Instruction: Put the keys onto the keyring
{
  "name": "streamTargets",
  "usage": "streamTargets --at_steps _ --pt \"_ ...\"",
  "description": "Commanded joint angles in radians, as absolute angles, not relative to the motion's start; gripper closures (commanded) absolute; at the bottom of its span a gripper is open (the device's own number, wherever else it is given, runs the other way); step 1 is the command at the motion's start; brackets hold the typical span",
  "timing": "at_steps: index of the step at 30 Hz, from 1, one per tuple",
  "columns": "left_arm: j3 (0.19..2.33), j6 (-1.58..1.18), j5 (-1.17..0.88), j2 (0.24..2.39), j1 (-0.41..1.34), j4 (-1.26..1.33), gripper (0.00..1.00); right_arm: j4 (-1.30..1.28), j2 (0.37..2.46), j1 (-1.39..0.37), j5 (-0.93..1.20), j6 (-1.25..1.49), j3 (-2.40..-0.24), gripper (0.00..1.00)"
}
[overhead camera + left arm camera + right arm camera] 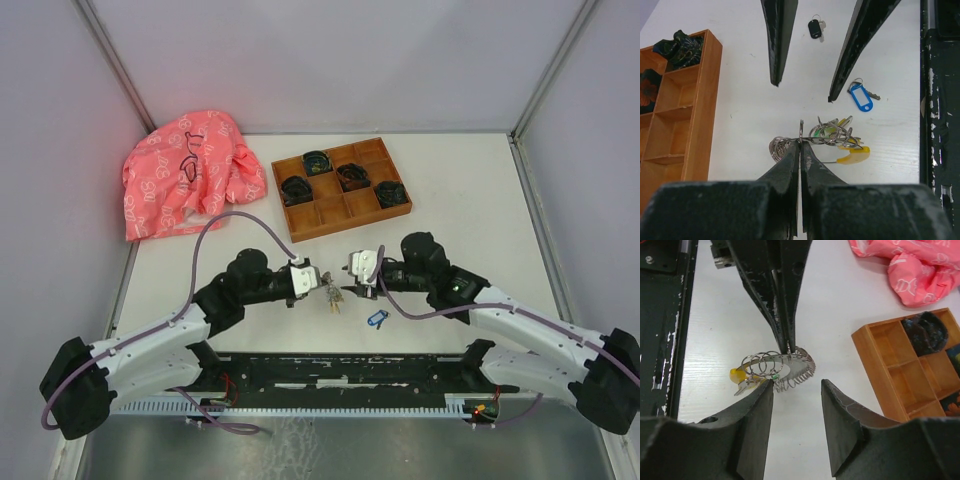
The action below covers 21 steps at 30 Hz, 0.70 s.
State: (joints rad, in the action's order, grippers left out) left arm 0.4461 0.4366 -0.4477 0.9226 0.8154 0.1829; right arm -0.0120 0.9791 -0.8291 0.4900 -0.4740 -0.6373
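The keyring (832,134), a metal ring with smaller rings, a green tag (828,131) and a yellow tag (855,155), hangs well above the table. My left gripper (800,144) is shut on its rim. In the top view the left gripper (320,285) and the open right gripper (348,284) face each other over the keyring (332,297). In the right wrist view the open, empty right gripper (796,385) is just short of the keyring (775,365). The blue-headed key (861,96) lies on the table, also seen in the top view (377,319). The black-headed key (815,28) lies further off.
A wooden tray (343,205) with dark coiled bundles stands behind the grippers and shows in the right wrist view (890,370). A pink cloth (185,175) lies at the back left. The black base rail (340,370) runs along the near edge.
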Motion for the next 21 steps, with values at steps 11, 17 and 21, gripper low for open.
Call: streamTargets --at_steps 11,17,21 --pt "0.503 0.395 -0.487 0.929 0.814 0.139 0.97 0.128 1.125 -0.831 0.643 -0.556 -0.666 0.61" --pt "0.510 0.396 -0.494 0.940 0.814 0.132 0.97 0.156 1.160 -0.831 0.667 -0.529 -0.674 0.64" --pt "0.508 0.396 -0.497 0.942 0.814 0.132 0.97 0.161 1.175 -0.831 0.672 -0.521 -0.678 0.67"
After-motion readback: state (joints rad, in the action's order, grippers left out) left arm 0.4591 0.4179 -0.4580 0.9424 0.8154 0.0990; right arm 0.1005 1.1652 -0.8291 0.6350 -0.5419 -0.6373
